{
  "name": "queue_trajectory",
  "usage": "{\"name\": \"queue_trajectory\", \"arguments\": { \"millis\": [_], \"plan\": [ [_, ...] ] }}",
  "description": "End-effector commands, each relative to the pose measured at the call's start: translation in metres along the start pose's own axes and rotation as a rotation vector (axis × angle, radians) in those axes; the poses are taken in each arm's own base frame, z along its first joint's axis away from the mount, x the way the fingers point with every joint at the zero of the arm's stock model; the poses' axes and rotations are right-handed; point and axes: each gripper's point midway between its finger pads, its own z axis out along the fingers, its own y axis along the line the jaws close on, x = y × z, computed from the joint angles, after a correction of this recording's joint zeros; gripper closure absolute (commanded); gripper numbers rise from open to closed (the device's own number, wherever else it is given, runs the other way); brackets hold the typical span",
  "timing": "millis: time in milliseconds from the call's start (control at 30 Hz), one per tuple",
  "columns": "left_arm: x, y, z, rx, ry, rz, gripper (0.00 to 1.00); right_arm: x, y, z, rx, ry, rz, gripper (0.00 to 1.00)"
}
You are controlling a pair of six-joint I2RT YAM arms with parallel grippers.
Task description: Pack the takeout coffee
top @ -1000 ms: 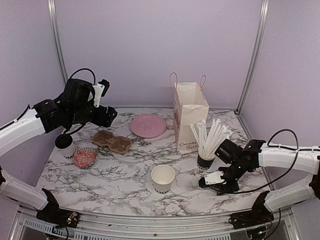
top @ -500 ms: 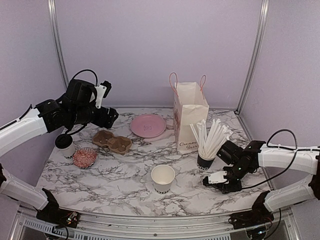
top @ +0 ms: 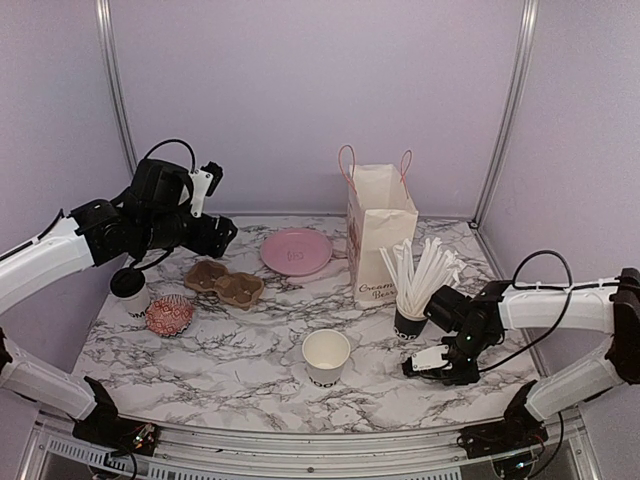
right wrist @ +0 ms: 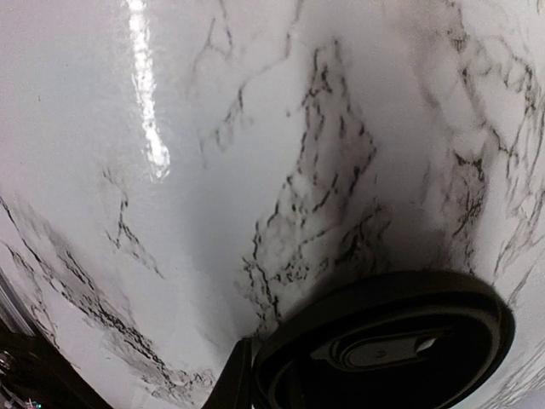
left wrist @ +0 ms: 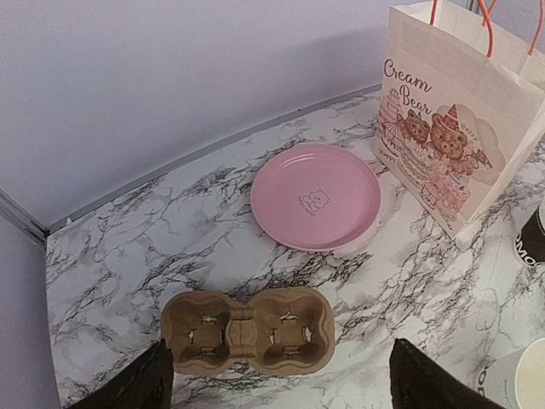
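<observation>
A white paper cup stands open, without a lid, at front centre; its rim shows in the left wrist view. A second white cup with a black lid stands at the far left. My right gripper is low over the table right of the open cup. In the right wrist view it is closing on the rim of a round black lid, with one finger against the rim and the other hidden. My left gripper is open and empty, high above the brown two-cup carrier.
A paper bag with pink handles stands at the back centre, a pink plate to its left. A black cup of white straws stands just behind my right gripper. A red patterned liner lies near the lidded cup. The carrier lies left of centre.
My right gripper shifted slightly right, then back left, staying low over the table, and its forearm swung up. The left arm barely moved.
</observation>
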Motion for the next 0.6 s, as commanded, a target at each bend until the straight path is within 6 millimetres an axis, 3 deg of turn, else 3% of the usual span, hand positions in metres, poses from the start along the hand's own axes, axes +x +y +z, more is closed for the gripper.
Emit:
{"name": "queue_trajectory", "arguments": {
  "millis": [0, 133, 400, 567],
  "plan": [
    [-0.009, 0.000, -0.012, 0.016, -0.047, -0.010, 0.12, 0.001, 0.000, 0.002, -0.019, 0.015, 0.027, 0.88],
    [-0.015, -0.003, -0.020, 0.044, -0.070, 0.003, 0.11, -0.008, 0.008, -0.013, -0.082, -0.030, 0.007, 0.91],
    [-0.022, -0.021, -0.028, 0.153, -0.103, 0.056, 0.13, -0.059, 0.040, -0.069, -0.242, -0.217, -0.092, 0.93],
    [-0.034, -0.059, -0.039, 0.289, -0.220, 0.138, 0.14, -0.111, 0.045, -0.128, -0.297, -0.411, -0.174, 0.94]
  ]
}}
